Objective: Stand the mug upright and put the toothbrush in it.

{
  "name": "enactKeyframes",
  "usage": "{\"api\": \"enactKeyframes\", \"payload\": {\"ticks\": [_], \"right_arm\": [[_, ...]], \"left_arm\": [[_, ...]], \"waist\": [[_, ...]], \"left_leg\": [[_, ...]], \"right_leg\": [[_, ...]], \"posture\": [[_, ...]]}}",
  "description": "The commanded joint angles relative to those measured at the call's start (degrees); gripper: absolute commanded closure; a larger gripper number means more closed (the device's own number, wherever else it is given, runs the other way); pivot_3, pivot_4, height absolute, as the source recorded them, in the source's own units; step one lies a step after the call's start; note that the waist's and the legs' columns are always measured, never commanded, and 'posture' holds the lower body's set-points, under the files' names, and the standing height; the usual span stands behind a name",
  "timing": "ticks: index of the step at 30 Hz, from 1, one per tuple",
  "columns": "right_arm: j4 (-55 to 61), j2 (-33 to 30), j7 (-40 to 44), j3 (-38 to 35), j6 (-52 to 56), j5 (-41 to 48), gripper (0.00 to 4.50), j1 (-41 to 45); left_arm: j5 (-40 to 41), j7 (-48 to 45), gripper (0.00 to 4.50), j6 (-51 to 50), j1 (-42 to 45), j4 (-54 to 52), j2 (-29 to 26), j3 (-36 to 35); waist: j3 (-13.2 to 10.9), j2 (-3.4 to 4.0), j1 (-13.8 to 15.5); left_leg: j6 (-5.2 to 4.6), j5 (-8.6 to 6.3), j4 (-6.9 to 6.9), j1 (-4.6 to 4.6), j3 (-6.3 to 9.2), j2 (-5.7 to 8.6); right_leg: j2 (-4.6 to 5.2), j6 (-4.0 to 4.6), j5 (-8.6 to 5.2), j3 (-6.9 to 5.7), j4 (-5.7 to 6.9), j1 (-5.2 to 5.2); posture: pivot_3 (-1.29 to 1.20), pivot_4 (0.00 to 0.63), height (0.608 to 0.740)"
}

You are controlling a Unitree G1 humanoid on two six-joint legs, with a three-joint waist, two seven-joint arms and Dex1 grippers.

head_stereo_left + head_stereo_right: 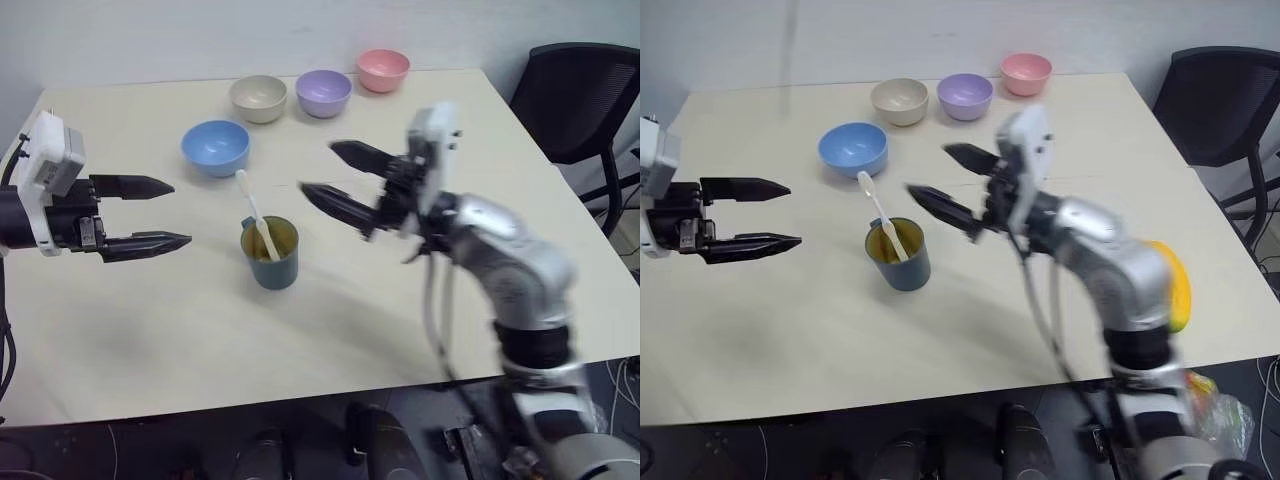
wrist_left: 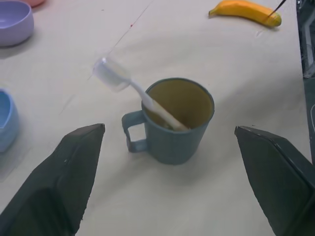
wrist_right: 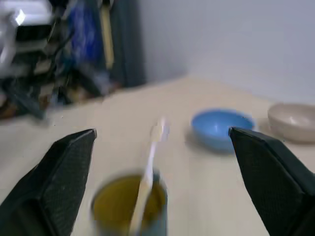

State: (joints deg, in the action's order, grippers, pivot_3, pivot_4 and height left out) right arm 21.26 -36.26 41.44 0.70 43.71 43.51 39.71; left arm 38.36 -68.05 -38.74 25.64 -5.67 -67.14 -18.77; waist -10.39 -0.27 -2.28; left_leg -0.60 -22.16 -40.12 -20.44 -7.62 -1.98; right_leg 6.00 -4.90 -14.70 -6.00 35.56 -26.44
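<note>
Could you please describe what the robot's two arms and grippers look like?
Each gripper, left and right, has two tapered black fingers on a black mechanism with a white boxy wrist housing. The right arm is rounded silver with black joints and a grey cable alongside it.

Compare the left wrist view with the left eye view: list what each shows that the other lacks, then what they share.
Left wrist view alone: the yellow banana lying on the table beyond the mug.

Left eye view alone: the beige bowl, the black chair beside the table, and most of the right arm, with the left gripper and right gripper open on either side of the mug, holding nothing.

Shared: the mug standing upright, the toothbrush leaning inside it, head up, and the blue bowl, purple bowl and pink bowl.
</note>
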Motion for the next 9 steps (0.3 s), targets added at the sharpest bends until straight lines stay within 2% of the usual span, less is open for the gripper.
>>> {"api": "enactKeyframes", "payload": {"ticks": [1,2,4,9], "right_arm": [[2.22,-22.33,22.84,-6.31,0.14,-0.56,0.02,-10.42],[1.11,-28.66,28.74,-8.92,-1.68,-1.93,0.02,-14.79],[-0.1,-33.74,32.55,-11.91,-3.39,-1.79,0.02,-18.89],[0.91,-30.11,27.51,-14.56,-2.58,0.05,0.02,-19.16]], "left_arm": [[-2.43,-4.12,0.0,3.13,-4.39,1.67,-3.23,-4.34],[-3.14,-5.94,0.0,3.68,-6.2,2.69,-4.6,-5.58],[-3.63,-7.63,0.0,4.6,-8.26,3.82,-5.94,-6.97],[-3.58,-7.65,0.0,6.65,-9.5,1.54,-4.22,-7.5]], "waist": [[-0.03,0.01,0.73],[-0.04,0.0,0.92],[-0.05,-0.06,0.83],[-0.01,-0.3,0.22]], "left_leg": [[-0.01,-0.01,0.0,-0.02,-0.13,0.0],[-0.06,-0.03,0.04,0.0,-0.19,0.0],[-0.13,-0.08,0.06,0.02,-0.29,-0.02],[-0.13,-0.08,-0.03,0.53,-0.63,-0.18]], "right_leg": [[-0.02,0.0,0.0,-0.01,-0.02,-0.01],[-0.01,0.0,0.0,0.01,-0.06,-0.02],[-0.01,-0.01,0.0,-0.01,-0.11,-0.02],[0.0,-0.03,0.1,0.31,-0.02,0.16]], "posture": [[0.0,0.15,0.74],[0.0,0.15,0.74],[0.0,0.15,0.74],[0.0,0.15,0.74]]}}
